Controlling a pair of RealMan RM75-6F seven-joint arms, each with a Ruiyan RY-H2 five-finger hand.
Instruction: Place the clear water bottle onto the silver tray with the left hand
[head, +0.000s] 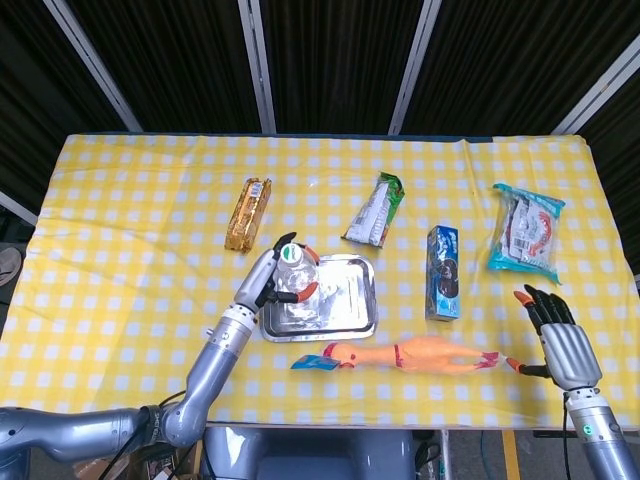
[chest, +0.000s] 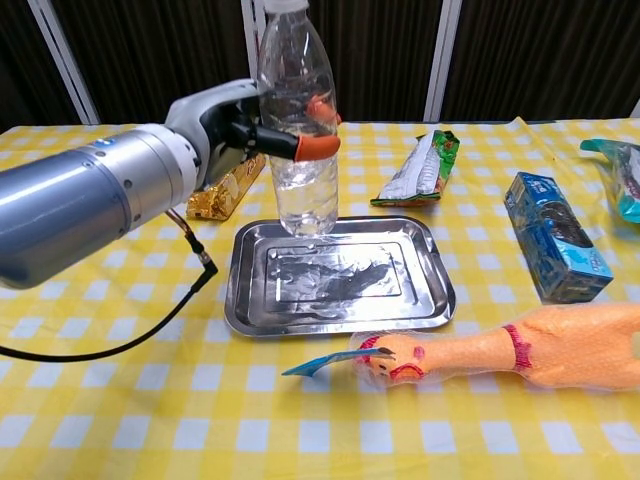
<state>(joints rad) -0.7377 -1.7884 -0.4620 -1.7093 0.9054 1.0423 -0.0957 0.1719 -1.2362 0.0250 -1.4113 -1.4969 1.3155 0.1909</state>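
My left hand (chest: 245, 125) grips the clear water bottle (chest: 297, 120) around its middle and holds it upright in the air over the silver tray (chest: 335, 275). From the head view the bottle (head: 291, 270) hangs above the tray's (head: 345, 295) left part, with the left hand (head: 268, 279) on its left side. The bottle's base is well above the tray's back-left area. My right hand (head: 560, 340) stays at the table's front right corner with its fingers spread and nothing in it.
A rubber chicken (chest: 500, 350) lies along the tray's front edge. A gold snack pack (head: 248, 213) lies behind the tray on the left, a green packet (head: 376, 208) behind it, a blue box (head: 442, 271) to its right and a teal bag (head: 527, 230) far right.
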